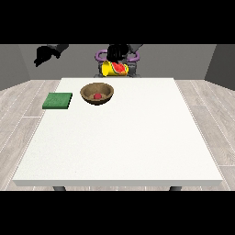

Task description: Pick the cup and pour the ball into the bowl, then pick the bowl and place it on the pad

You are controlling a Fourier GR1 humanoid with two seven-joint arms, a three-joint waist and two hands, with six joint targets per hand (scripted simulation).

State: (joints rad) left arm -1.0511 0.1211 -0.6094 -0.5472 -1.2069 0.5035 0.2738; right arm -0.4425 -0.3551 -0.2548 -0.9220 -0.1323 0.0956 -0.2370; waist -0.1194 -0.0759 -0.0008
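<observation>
Overhead, one hand grips the tilted, unlabelled cup; ball in bowl.

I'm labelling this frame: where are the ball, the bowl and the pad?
red ball (97, 96), front view, its top.
wooden bowl (109, 95), front view, right inner wall.
green pad (58, 100), front view, centre of top face.

The tabletop is looking smooth, white and matt. The bowl above the frame's centre is showing a brown, wood-like grain. At its left, the green pad is appearing flat and dull. The yellow cup is looking glossy, the floor like pale wooden planks.
</observation>
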